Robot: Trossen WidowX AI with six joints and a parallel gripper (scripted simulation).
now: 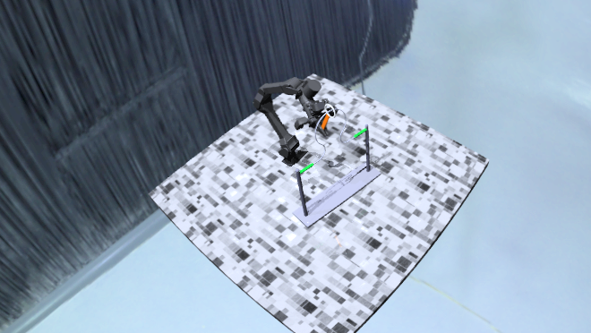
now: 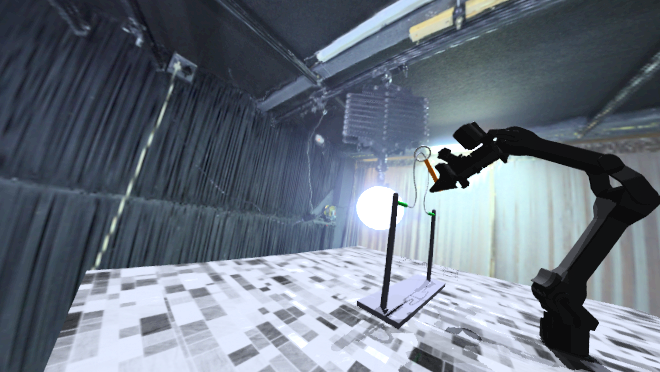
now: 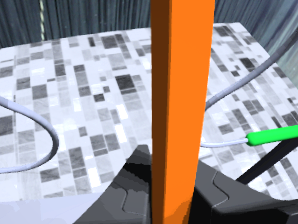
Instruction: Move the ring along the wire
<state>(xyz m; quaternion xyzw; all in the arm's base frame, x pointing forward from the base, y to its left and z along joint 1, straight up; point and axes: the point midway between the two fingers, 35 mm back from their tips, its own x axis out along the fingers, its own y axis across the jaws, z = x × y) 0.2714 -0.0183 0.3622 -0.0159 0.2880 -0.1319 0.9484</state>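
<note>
My gripper [image 1: 323, 128] [image 2: 436, 185] [image 3: 153, 152] is shut on the orange handle [image 1: 325, 122] [image 2: 431, 171] [image 3: 185, 100], which slants up from the fingers. The pale ring [image 1: 334, 112] [image 2: 430, 151] is at the handle's upper end, beside the high part of the thin grey wire [image 3: 56, 142]. The wire appears to pass through the ring; any contact is too small to tell. One green part [image 1: 306, 168] is at the left post [image 1: 302, 197] in the top view, the other green part [image 1: 360, 133] at the right post [image 1: 368, 152]. The ring is between them, away from both. The wrist view does not show the ring.
The posts stand on a pale base plate [image 1: 333, 197] [image 2: 372, 300] on the patterned table [image 1: 251, 224] [image 2: 200, 310]. The arm reaches over from its base beside the stand. The wire bends out from the stand toward the arm. A green part [image 3: 272, 135] shows at the wrist view's right.
</note>
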